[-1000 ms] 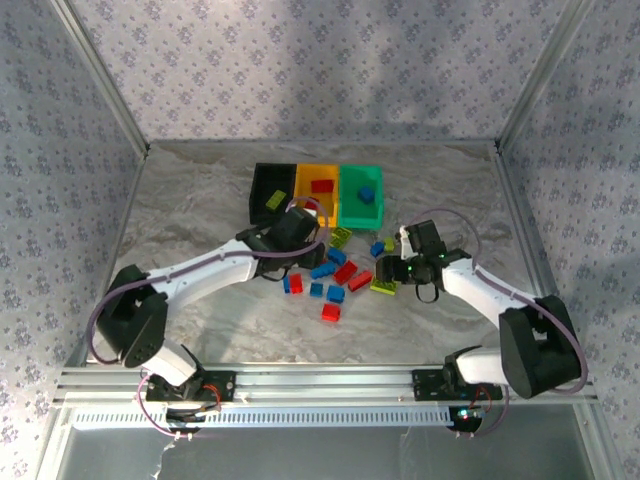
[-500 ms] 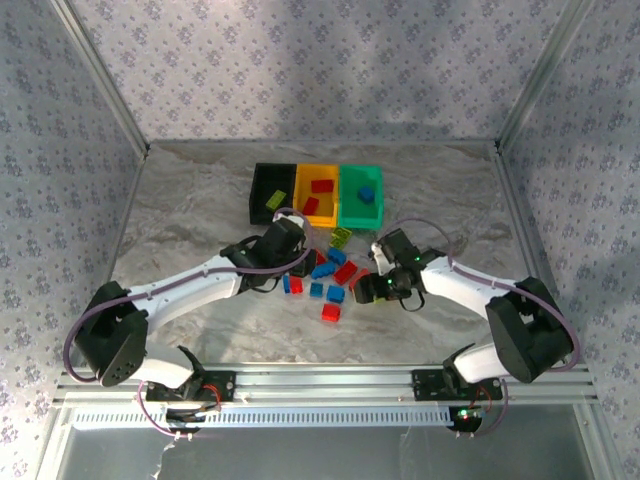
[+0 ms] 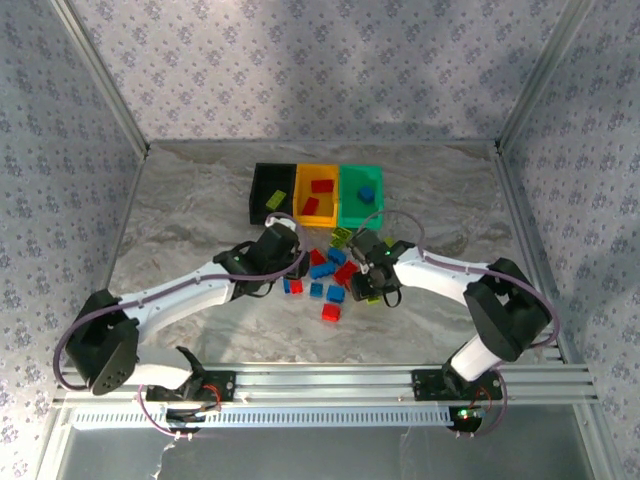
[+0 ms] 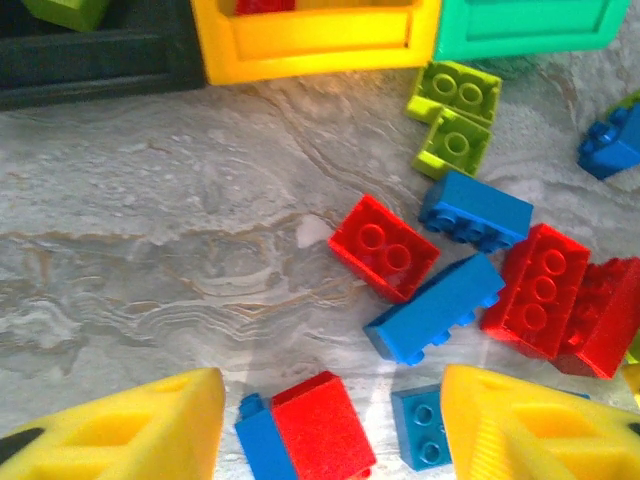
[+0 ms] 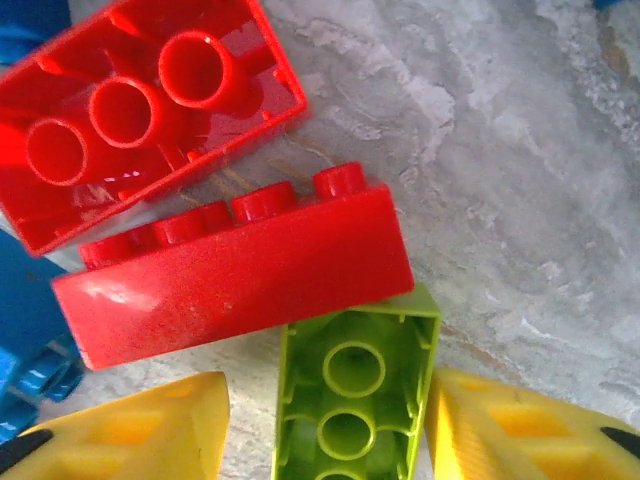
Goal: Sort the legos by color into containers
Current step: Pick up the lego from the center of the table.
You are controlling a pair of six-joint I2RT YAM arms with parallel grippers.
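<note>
The containers stand in a row at the back: black (image 3: 262, 178), yellow-orange (image 3: 318, 169) and teal-green (image 3: 360, 217). Loose red, blue and lime legos (image 3: 330, 272) lie scattered in front of them. My left gripper (image 4: 332, 390) is open over a red brick (image 4: 322, 425) joined to a blue one (image 4: 260, 445). A small blue brick (image 4: 420, 428) lies by its right finger. My right gripper (image 5: 328, 385) straddles an upturned lime brick (image 5: 355, 400). Its right finger touches the brick, and a gap shows at the left finger. A red brick (image 5: 235, 275) leans on the lime one.
A lime brick (image 3: 274, 201) lies in the black bin, red ones (image 3: 322, 185) in the yellow-orange bin and a blue one (image 3: 367, 194) in the teal-green bin. A lone red brick (image 3: 330, 312) sits nearer the arms. Metal posts and patterned walls enclose the table.
My right gripper has swung left into the pile and narrowed its jaws around the lime brick. My left gripper has drawn back from the bins and moved over the pile's left side.
</note>
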